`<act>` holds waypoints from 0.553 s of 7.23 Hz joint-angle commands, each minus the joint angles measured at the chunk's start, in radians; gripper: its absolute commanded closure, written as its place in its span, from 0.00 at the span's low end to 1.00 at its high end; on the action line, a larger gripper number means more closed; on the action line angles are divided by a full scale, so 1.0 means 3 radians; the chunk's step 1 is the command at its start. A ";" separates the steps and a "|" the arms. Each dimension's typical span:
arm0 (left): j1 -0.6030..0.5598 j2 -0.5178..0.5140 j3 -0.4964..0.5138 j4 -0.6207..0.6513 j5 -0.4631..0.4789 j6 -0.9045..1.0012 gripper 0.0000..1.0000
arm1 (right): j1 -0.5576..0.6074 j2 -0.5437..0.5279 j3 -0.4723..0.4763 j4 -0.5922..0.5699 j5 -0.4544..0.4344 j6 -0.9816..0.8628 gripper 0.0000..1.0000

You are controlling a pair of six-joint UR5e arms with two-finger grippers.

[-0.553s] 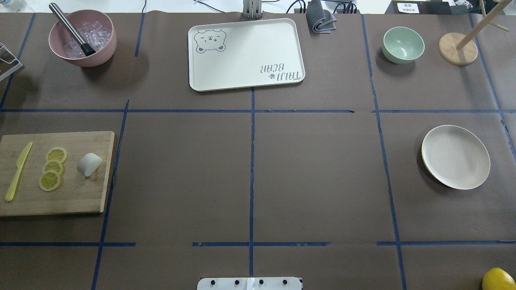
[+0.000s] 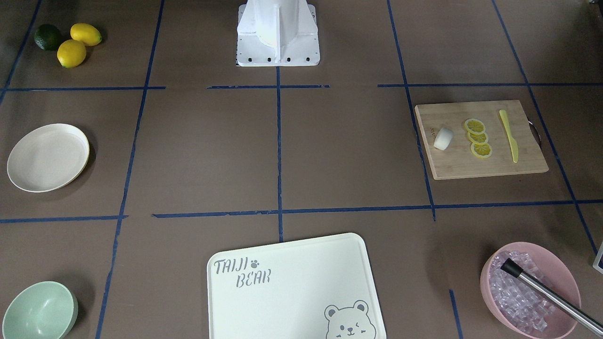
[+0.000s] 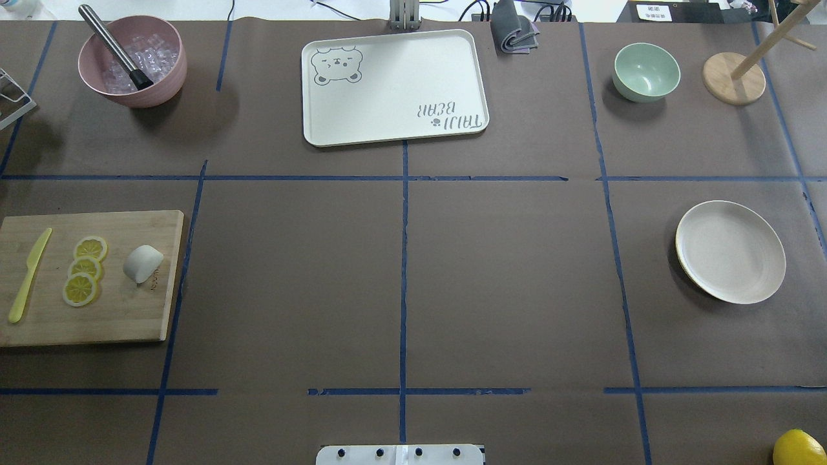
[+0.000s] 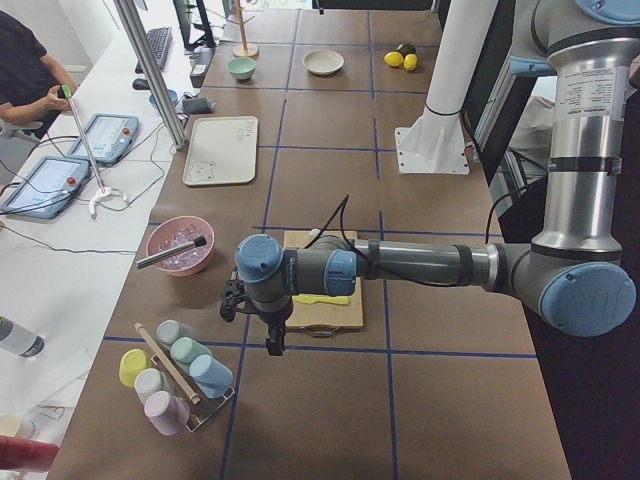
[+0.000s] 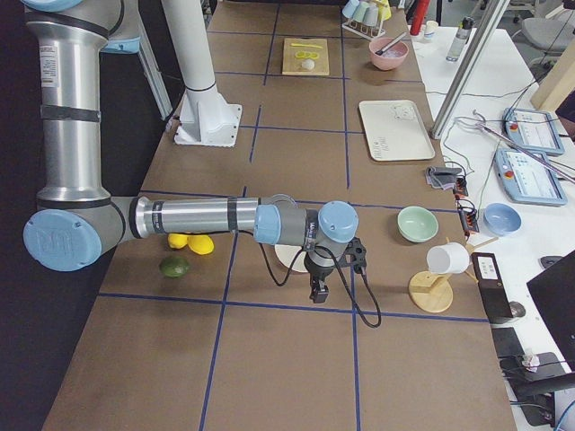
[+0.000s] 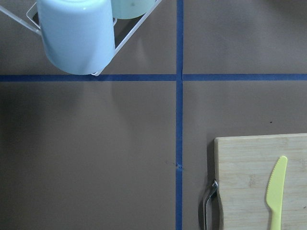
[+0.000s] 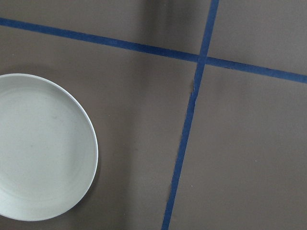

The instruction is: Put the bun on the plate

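Table [image 3: 504, 278]: brown covering, divided into squares by blue tape.

Bun [image 3: 143, 263]: small, white, stubby. It lies on its side on the cutting board [image 3: 116, 316], at the table's left end. It is just beside the lemon slices, on the side nearer the table's centre, and nothing touches it.

Lemon slices [image 3: 84, 270]: three, overlapping in a short row on the same board.

Plastic knife [image 3: 29, 274]: pale yellow, flat on the board, on the far side of the slices from the bun.

Plate [image 3: 730, 252]: round, cream-white, low rim, nothing on it. It sits at the table's right end, well apart from the bun.

Left gripper [image 4: 272, 345]: points down above the table beside the board's outer end, between the board and the cup rack [image 4: 175, 375]. It shows only in the side view, and its fingers are apart.

Right gripper [image 5: 317, 292]: points down above the table just beside the plate. It shows only in the side view, and its fingers are apart.

Far edge, left to right:
- Pink bowl [image 3: 161, 84] of clear ice cubes, with a metal rod [image 3: 113, 45] leaning in it.
- Bear-print tray [image 3: 394, 90].
- Folded grey cloth [image 3: 513, 29].
- Mint-green bowl [image 3: 646, 71].
- Wooden stand [image 3: 733, 79].

Near right corner: two lemons [image 2: 71, 52] and a lime [image 2: 47, 36].
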 commanded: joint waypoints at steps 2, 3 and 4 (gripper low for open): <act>0.0000 0.0137 -0.0086 -0.0025 0.0003 0.0000 0.00 | -0.0002 -0.0035 0.0026 0.0026 0.0026 0.0052 0.00; 0.0005 0.0223 -0.0218 -0.0035 -0.0007 -0.0005 0.00 | -0.0002 -0.0051 0.0001 0.0021 0.0167 0.0052 0.00; 0.0005 0.0234 -0.0234 -0.0040 -0.0007 -0.0005 0.00 | -0.0002 -0.0061 0.0006 0.0026 0.0209 0.0047 0.00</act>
